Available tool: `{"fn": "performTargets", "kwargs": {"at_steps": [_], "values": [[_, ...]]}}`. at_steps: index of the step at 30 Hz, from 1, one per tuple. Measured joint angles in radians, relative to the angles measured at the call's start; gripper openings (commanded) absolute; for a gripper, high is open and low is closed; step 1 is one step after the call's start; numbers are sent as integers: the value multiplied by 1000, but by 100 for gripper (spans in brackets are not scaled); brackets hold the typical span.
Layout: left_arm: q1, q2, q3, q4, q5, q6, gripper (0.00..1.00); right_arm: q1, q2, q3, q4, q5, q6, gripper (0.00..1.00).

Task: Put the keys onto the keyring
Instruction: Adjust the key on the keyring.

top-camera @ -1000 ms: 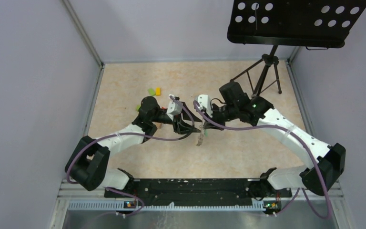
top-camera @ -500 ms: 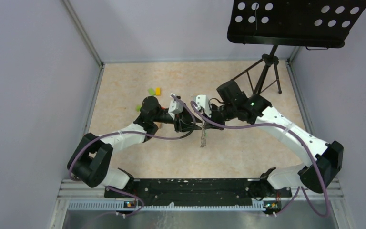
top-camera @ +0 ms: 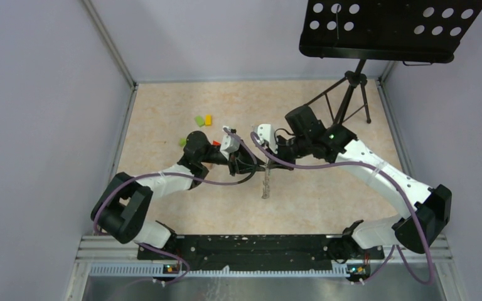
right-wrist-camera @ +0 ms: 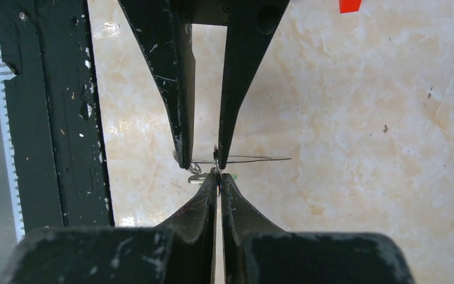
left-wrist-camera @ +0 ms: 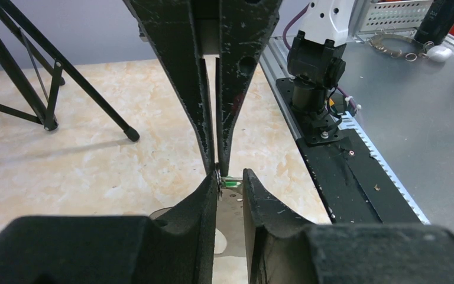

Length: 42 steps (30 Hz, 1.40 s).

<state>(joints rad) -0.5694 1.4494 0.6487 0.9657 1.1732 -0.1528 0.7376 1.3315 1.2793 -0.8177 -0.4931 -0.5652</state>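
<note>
Both grippers meet tip to tip above the middle of the table. My right gripper (top-camera: 268,164) (right-wrist-camera: 219,176) is shut on the thin wire keyring (right-wrist-camera: 254,158), which I see edge-on as a fine dark line. Silver keys (top-camera: 265,185) hang straight down from it, one with a green tag (left-wrist-camera: 232,184). My left gripper (top-camera: 257,168) (left-wrist-camera: 230,177) faces it with a narrow gap between its fingers. One left finger (left-wrist-camera: 208,188) touches the ring by the right gripper's tips. A key blade (left-wrist-camera: 232,213) hangs in the gap below.
Small green (top-camera: 199,120), yellow (top-camera: 208,119) and red (top-camera: 216,143) blocks lie behind the left arm. A black tripod (top-camera: 350,94) with a perforated tray (top-camera: 389,28) stands at the back right. The black base rail (top-camera: 251,246) runs along the near edge.
My left gripper has moved right up to the right gripper and its jaws have narrowed. The hanging keys have swung from slanted to straight down.
</note>
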Motion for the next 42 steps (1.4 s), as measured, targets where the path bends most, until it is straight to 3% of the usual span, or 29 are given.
{"fn": "performTargets", "kwargs": {"at_steps": [23, 30, 38, 42], "values": [[0, 31, -15, 134, 8, -64, 15, 2, 0, 0, 10, -16, 12, 0], [1, 32, -15, 134, 8, -70, 0, 2, -1, -1, 9, -19, 18, 0], [2, 32, -15, 134, 8, -86, 0, 2, -1, -2, 10, -23, 24, 0], [3, 32, -15, 131, 8, -99, 0, 2, -10, -16, 23, -23, 33, 14]]}}
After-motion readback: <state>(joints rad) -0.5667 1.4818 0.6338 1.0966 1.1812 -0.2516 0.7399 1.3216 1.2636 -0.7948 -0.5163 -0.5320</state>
